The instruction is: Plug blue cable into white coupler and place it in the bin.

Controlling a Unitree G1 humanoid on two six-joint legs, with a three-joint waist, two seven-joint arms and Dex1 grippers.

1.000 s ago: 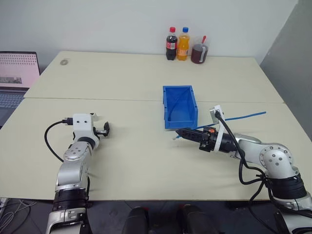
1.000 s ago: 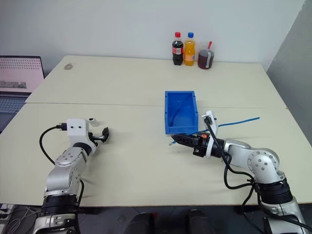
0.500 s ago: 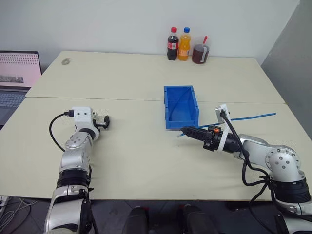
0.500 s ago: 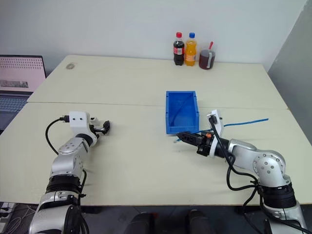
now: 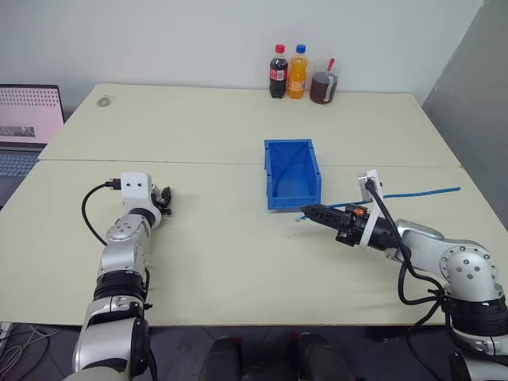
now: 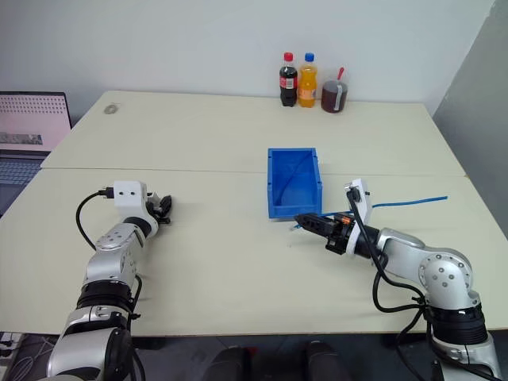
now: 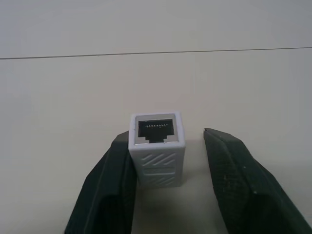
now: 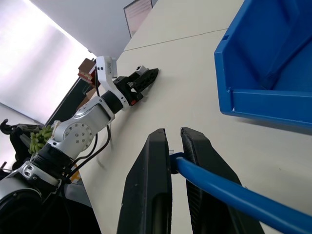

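The white coupler (image 7: 156, 146) lies on the table between the fingers of my left gripper (image 7: 166, 135), its dark socket facing up toward the wrist camera. One finger touches its side; the other finger (image 7: 229, 161) stands a small gap off it. From the head views, this left gripper (image 5: 165, 200) rests low on the table at the left. My right gripper (image 8: 170, 134) is shut on the blue cable (image 8: 219, 187) near its tip, just in front of the bin (image 5: 292, 198). The cable (image 5: 421, 192) trails off to the right behind my right gripper (image 5: 308, 211).
Two soda bottles (image 5: 279, 71) (image 5: 299, 71) and a cup of dark drink (image 5: 324, 86) stand at the table's far edge. A laptop (image 5: 28, 115) sits off the table to the left. A small round object (image 5: 104, 101) lies at the far left corner.
My left hand slid slightly forward and its wide-open fingers narrowed around the white coupler. The right gripper kept its hold on the blue cable.
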